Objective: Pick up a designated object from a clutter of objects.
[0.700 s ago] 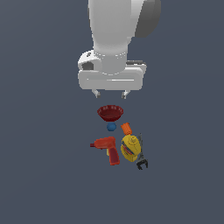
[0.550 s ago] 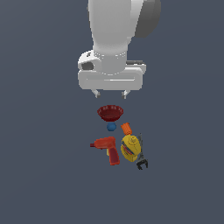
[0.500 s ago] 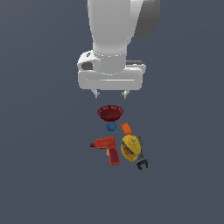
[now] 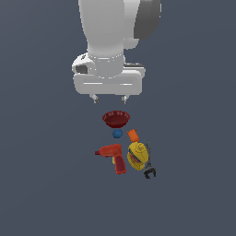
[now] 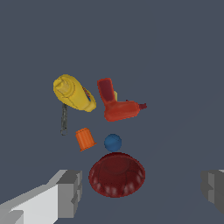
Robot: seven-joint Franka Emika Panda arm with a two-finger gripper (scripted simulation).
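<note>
We hang our gripper wide open and empty above the dark red bowl, the red drill and the yellow container. Coming down, a finger could strike the bowl or nudge the orange piece. The blue ball, small and smooth, sits between bowl and drill, just beside the orange piece, and may roll away.

The wrench was partly hidden behind the yellow container. The wrist picture's edge cut off both fingers. The arm ran past the exterior picture's top.
</note>
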